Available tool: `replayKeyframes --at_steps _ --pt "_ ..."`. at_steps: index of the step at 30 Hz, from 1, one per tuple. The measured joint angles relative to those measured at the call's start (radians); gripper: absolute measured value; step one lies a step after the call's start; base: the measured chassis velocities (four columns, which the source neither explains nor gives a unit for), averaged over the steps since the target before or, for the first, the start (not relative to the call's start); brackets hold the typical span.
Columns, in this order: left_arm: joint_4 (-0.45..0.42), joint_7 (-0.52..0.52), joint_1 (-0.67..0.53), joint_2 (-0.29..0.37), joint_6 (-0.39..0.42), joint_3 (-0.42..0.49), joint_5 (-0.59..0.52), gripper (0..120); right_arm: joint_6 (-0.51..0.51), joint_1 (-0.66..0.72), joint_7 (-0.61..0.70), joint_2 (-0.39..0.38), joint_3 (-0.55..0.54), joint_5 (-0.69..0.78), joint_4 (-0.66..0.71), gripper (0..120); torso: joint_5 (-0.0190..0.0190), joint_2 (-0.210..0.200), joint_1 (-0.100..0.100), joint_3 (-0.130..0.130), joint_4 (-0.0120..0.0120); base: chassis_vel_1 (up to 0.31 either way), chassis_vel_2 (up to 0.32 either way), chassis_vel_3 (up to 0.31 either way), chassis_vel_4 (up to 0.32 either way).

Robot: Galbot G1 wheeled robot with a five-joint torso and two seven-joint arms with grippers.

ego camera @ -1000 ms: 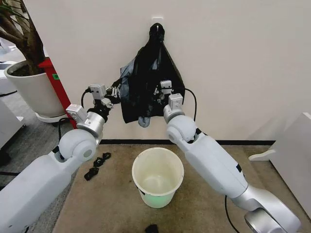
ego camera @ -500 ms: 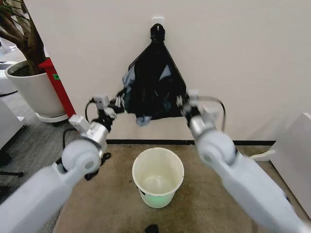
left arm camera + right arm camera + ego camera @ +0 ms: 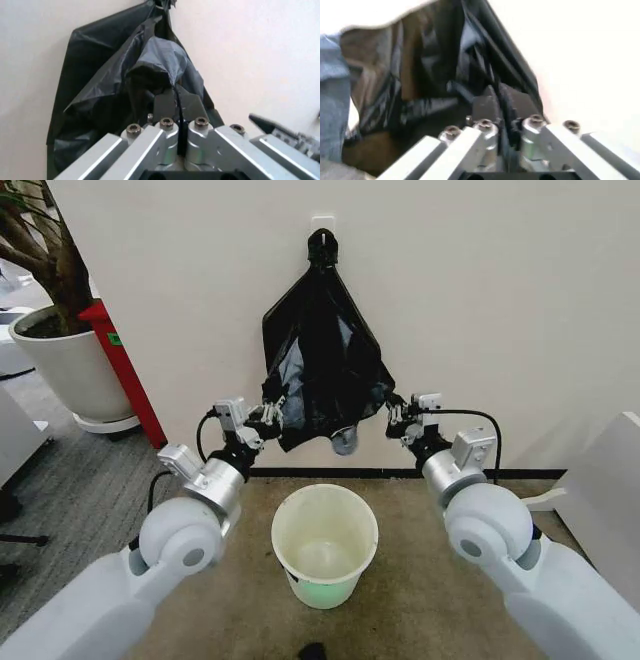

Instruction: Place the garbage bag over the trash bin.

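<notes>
The garbage bag (image 3: 320,370), thin glossy black plastic, hangs from a hook on the wall by its knotted top and fans out wide at the bottom. My left gripper (image 3: 272,412) is shut on its lower left corner, and my right gripper (image 3: 392,412) is shut on its lower right corner. In the left wrist view the closed gripper (image 3: 176,98) pinches crinkled bag film (image 3: 110,86). The right wrist view shows that gripper (image 3: 500,95) clamped on a fold of the bag (image 3: 420,75). The trash bin (image 3: 292,575), a cream-white bucket, stands open and empty on the floor below, between both arms.
A large white plant pot (image 3: 65,365) with a tree stands at the far left beside a red post (image 3: 125,370). White furniture (image 3: 600,500) sits at the right edge. A small black item (image 3: 312,650) lies on the floor in front of the bin.
Both grippers have moved farther apart. The right one went from the bag's middle out to the right, and the bag's bottom edge is now stretched wide.
</notes>
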Motion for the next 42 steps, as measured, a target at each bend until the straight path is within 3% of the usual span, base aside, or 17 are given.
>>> replayKeyframes --at_steps 6,15,17,22,27,33,42 --pt "0.007 0.006 -0.013 0.002 0.000 0.002 -0.001 0 0.049 0.068 -0.095 0.037 -0.039 -0.200 -0.106 27 0.0000 0.000 0.000 0.000 0.0001 0.000 0.000 0.000 0.000" --pt "0.019 0.012 -0.021 -0.003 -0.001 0.004 0.003 0 0.027 0.163 -0.056 0.095 -0.157 -0.159 -0.147 61 -0.0001 0.000 0.000 0.000 0.0001 0.000 0.000 0.000 0.000" --pt "0.019 0.012 -0.022 -0.003 -0.001 0.005 0.004 0 0.027 0.169 -0.056 0.098 -0.161 -0.158 -0.152 64 -0.0002 0.000 0.000 0.000 0.0002 0.000 0.000 0.000 0.000" --pt "0.016 0.017 -0.023 0.001 -0.001 0.004 0.005 0 0.028 0.226 -0.055 0.107 -0.209 -0.153 -0.226 88 -0.0002 0.000 0.000 0.000 0.0001 0.000 0.000 0.000 0.000" --pt "0.012 0.021 -0.018 0.001 -0.003 -0.002 0.006 0 0.032 0.241 -0.054 0.116 -0.221 -0.140 -0.276 98 -0.0001 0.000 0.000 0.000 0.0000 0.000 0.000 0.000 0.000" --pt "0.010 0.025 -0.015 -0.003 -0.005 -0.004 0.009 0 0.052 0.275 -0.054 0.128 -0.229 -0.140 -0.370 100 0.0000 0.000 0.000 0.000 0.0000 0.000 0.000 0.000 0.000" --pt "0.010 0.031 -0.007 -0.008 -0.008 -0.004 0.016 0 0.069 0.321 -0.037 0.136 -0.229 -0.139 -0.449 74 0.0000 0.000 0.000 0.000 0.0000 0.000 0.000 0.000 0.000"
